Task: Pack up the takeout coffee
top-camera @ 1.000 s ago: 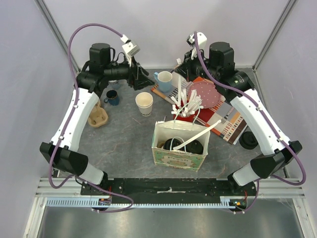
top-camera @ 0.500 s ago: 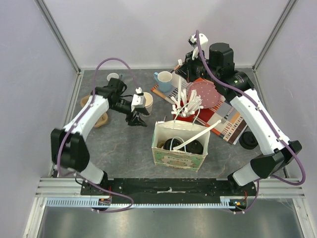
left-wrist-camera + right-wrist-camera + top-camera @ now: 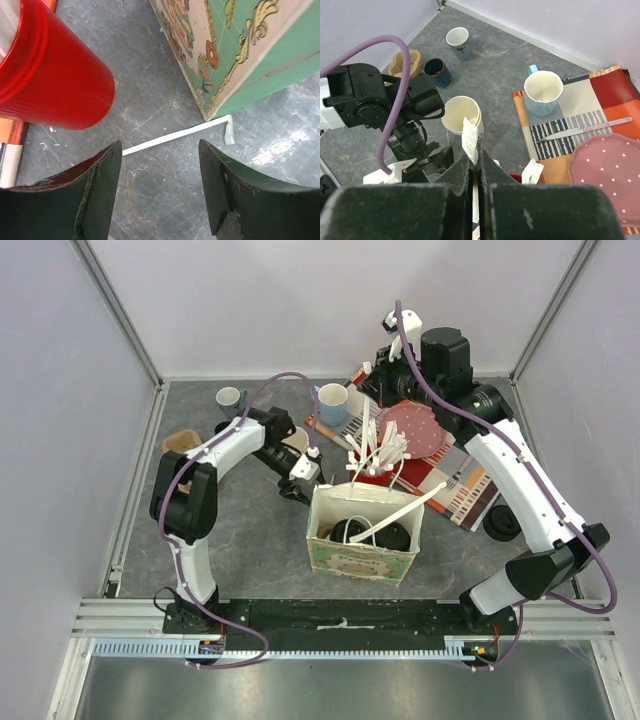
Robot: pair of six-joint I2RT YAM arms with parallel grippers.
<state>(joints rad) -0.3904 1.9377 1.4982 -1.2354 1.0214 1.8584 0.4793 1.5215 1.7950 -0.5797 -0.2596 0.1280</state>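
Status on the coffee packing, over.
Left tool open, empty, between red cup and bag. Right tool shut, far back. Black lids show in bag; lidless paper cup outside, by left arm.

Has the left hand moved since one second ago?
Yes. The left hand went from the light blue mug at the back toward the front, now beside the bag, at its far left corner.

Bright even light, soft shadows, close foreground slightly blurred

bag [image 3: 362, 552] sits front-middle on the desk [image 3: 250, 540] with two lidded cups [image 3: 392, 537] in it. lidless paper cup [image 3: 460, 112] is behind-left of it, cup of sticks [image 3: 372, 472] right behind, mug [image 3: 332, 400] further back.
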